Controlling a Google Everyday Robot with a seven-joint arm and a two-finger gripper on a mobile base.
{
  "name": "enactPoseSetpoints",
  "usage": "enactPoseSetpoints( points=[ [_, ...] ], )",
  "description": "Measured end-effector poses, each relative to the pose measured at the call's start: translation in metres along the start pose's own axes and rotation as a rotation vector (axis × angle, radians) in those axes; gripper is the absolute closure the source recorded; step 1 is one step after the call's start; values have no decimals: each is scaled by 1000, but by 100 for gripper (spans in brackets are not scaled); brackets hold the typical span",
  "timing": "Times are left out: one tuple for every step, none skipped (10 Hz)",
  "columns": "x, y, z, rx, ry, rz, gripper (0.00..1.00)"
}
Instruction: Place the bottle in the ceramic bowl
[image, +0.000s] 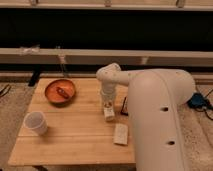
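Centrally, the gripper (108, 103) hangs straight down from a smooth, rounded white arm (155, 115) over the middle of a pale wooden table (75, 142) with visible plank grain. Directly beneath its tip stands the bottle (108, 113): small, slim and white, with faint orange marks, roughly upright on the tabletop. The gripper meets or overlaps the bottle's top; whether it is clamped on the bottle or merely above it cannot be told.

To the picture's left of the gripper and slightly farther back lies the ceramic bowl (49, 93), shallow, round, glossy orange-brown, with a small dark reddish item (62, 92) inside. It is well apart from the bottle, with bare wood between them. Nearer the front left sits a white cup (36, 122), close to the table's left edge. Just in front of the gripper, toward the front edge, lies a flat pale rectangular block (120, 134). A dark bar (124, 106) shows just beside the gripper on the picture's right, partly hidden by the arm.
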Motion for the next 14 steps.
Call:
enactPoseSetpoints(
  points=[
    [-1, 4, -9, -4, -3, -10, 75],
    [-3, 10, -19, -9, -5, -28, 85],
    [-8, 20, -35, -17, -15, -64, 96],
    [-14, 33, -50, -28, -29, -106, 100],
    [-21, 44, -62, -36, -44, -145, 100],
    [-29, 60, -79, -49, -67, -194, 100],
    [-40, 79, -96, -61, -96, -248, 100],
    [-47, 92, -106, -69, -116, -282, 100],
    [-55, 108, -117, -79, -139, -319, 100],
    [-63, 126, -124, -91, -159, -358, 100],
    [-72, 152, -132, -111, -192, -408, 100],
    [-80, 167, -134, -126, -211, -439, 100],
    [-89, 183, -132, -145, -230, -466, 100],
    [-95, 191, -129, -154, -240, -481, 100]
  ],
)
